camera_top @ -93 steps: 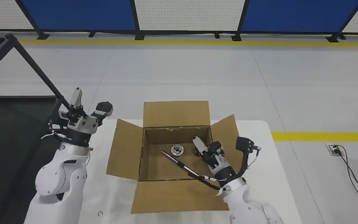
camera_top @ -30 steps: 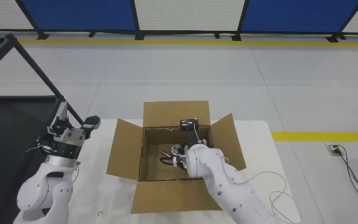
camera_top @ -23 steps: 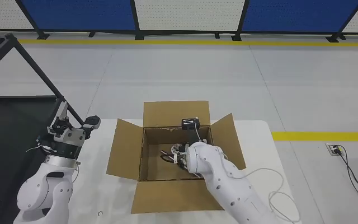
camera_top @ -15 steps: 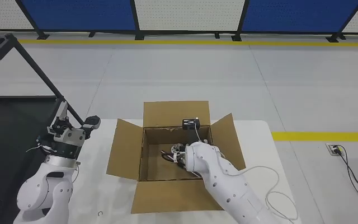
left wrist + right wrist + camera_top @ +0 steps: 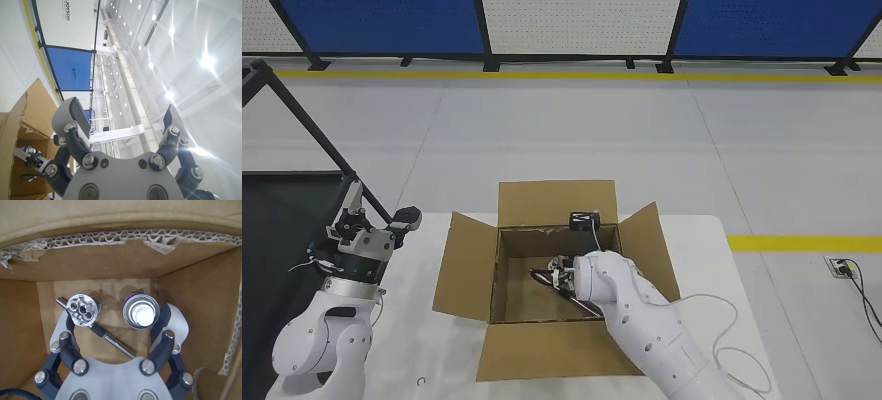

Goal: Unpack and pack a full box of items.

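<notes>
You have the cardboard box [image 5: 557, 205] standing open on the white table [image 5: 707, 300], with its flaps folded outward. From above, your right arm bends down into the box and covers much of its floor. The right wrist view takes you inside. There the right gripper [image 5: 117, 321] is spread wide and grips nothing. An upright spray can [image 5: 140, 312] stands between its fingers, close against one of them, though you cannot tell whether they touch. The other finger sits just beside a round metal disc [image 5: 82, 312] with cut-out holes. A metal rod [image 5: 113, 340] with a dark sleeve lies flat on the box floor and runs slantwise under the disc. The disc is near the middle of the box. Your left gripper [image 5: 377, 225] is held off the table's left side, well apart from the box. Its own view looks up at the ceiling [image 5: 189, 56], with the jaws parted wide and nothing held. At the edge of that view you also get a side look into the box, with the can standing inside.
</notes>
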